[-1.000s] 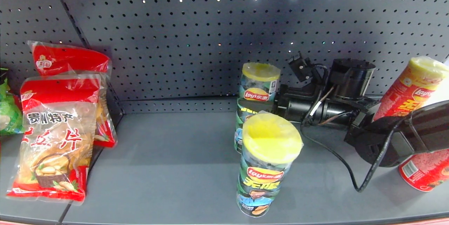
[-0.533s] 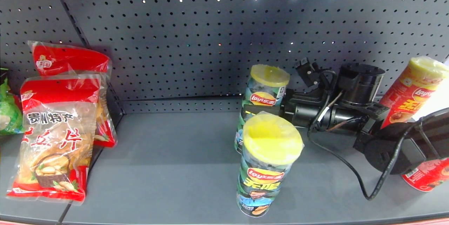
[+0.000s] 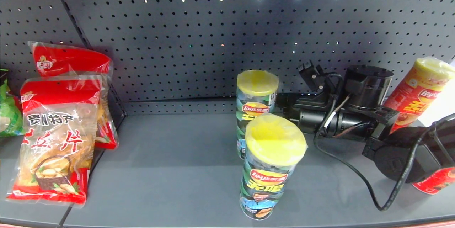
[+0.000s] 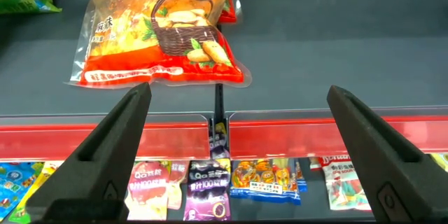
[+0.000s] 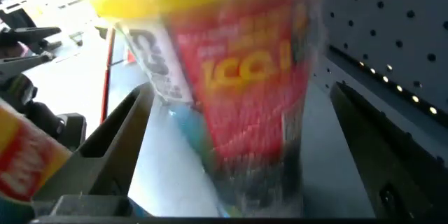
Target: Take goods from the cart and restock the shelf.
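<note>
Rear chip can [image 3: 256, 103]: upright on the shelf [image 3: 170, 171], yellow lid up, sitting between the fingers of the right gripper [image 5: 239, 89]. The jaws are spread wide, one finger on each side of the can. There's a thin gap on at least one side, and I can't confirm contact on the other. The pegboard back panel [image 3: 213, 43] is just past the far finger.

Front chip can [image 3: 272, 164]: same green print, also upright. It's just off the right gripper's fingertips on the side away from the back panel, and stands clear of the rear can.

Tilted red can [image 3: 423, 89]: back behind the right wrist, leaning, top toward the panel. A second red can [image 3: 432, 181] is under the right forearm and mostly hidden.

Left gripper [image 4: 239, 89]: jaws fully spread, nothing between them. Straight ahead of its fingertips is a red potato-chip bag [image 4: 164, 28] standing on the shelf, with the red shelf-edge strip [image 4: 294, 136] closer in. Below the strip there are small snack packets [image 4: 266, 178] on the next level down.

Second red bag [image 3: 71, 64]: stands behind the first, against the panel.
</note>
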